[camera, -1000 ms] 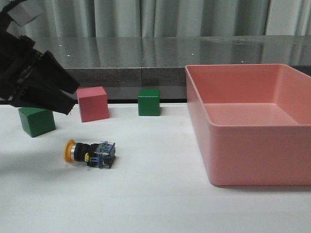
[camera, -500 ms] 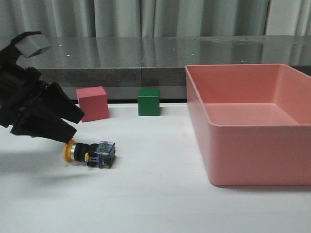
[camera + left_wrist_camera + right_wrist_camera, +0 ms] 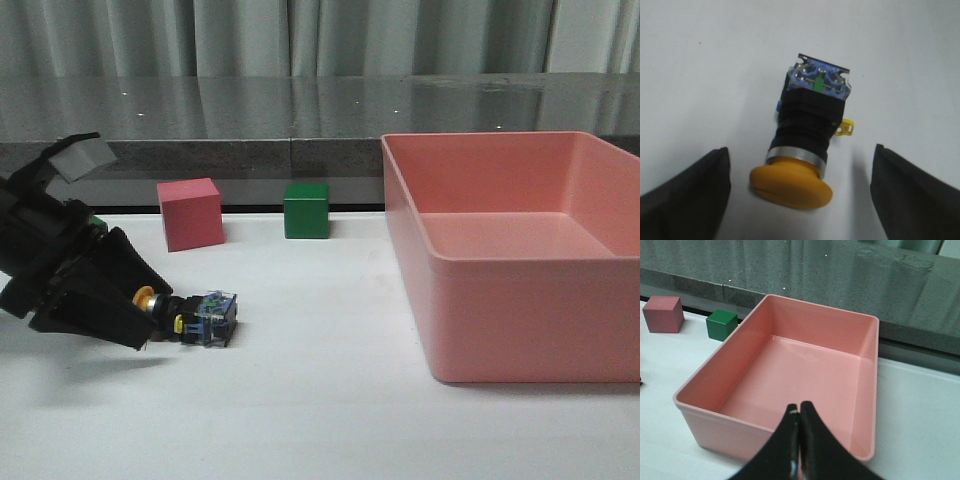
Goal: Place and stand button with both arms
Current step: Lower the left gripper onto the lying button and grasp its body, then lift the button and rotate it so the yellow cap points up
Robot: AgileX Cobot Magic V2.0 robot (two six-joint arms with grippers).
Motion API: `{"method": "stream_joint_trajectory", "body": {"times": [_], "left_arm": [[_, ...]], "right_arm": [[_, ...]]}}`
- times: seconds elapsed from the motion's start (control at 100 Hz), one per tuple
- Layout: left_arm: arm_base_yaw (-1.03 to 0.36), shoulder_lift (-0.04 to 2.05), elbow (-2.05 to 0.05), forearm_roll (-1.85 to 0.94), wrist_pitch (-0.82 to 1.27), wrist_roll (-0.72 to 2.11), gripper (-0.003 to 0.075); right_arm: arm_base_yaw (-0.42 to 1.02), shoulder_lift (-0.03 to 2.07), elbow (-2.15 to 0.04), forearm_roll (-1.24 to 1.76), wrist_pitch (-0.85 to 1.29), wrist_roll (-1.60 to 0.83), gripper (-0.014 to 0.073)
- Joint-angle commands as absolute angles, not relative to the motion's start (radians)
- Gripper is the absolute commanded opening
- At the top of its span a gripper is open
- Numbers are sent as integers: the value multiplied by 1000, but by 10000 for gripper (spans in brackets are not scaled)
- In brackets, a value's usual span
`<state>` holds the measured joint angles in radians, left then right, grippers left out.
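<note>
The button (image 3: pixel 195 316) lies on its side on the white table, yellow cap toward the left, clear blocky base toward the right. My left gripper (image 3: pixel 140 318) is low at the table, open, its black fingers on either side of the yellow cap. In the left wrist view the button (image 3: pixel 807 135) lies between the two fingers (image 3: pixel 685 195), cap nearest, with clear gaps on both sides. My right gripper (image 3: pixel 799 412) is shut and empty, held above the pink bin (image 3: pixel 860 440). It is out of the front view.
A large pink bin (image 3: pixel 500 330) stands at the right. A pink cube (image 3: pixel 190 213) and a green cube (image 3: pixel 306 210) sit at the back of the table. Another green cube (image 3: pixel 97 222) is mostly hidden behind my left arm. A dark ledge runs behind.
My left gripper has come down and to the right, from above the left green cube to table level around the button's yellow cap. The button has not moved.
</note>
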<state>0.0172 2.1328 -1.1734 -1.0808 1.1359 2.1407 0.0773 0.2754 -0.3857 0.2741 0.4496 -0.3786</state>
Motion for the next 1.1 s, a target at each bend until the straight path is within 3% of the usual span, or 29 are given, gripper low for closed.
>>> {"method": "stream_joint_trajectory", "body": {"times": [0.0,0.08,0.23,0.44,0.62,0.83,1.09], "left_arm": [[14,2096,-1191,-1102,1185,2140,420],[14,2096,-1191,-1078,1185,2140,297],[14,2093,-1191,-1035,1211,2140,-23],[14,2020,-1243,-979,1279,2077,-20],[-32,1871,-1344,-760,1153,1834,-20],[-212,1754,-1443,-264,1073,1460,-20],[-496,1789,-1457,325,1014,1034,-20]], "right_arm": [[77,282,-412,274,381,-379,-62],[77,282,-412,274,381,-379,-62],[77,282,-412,274,381,-379,-62],[77,282,-412,274,381,-379,-62],[77,282,-412,274,381,-379,-62],[77,282,-412,274,380,-379,-62],[77,282,-412,274,380,-379,-62]]}}
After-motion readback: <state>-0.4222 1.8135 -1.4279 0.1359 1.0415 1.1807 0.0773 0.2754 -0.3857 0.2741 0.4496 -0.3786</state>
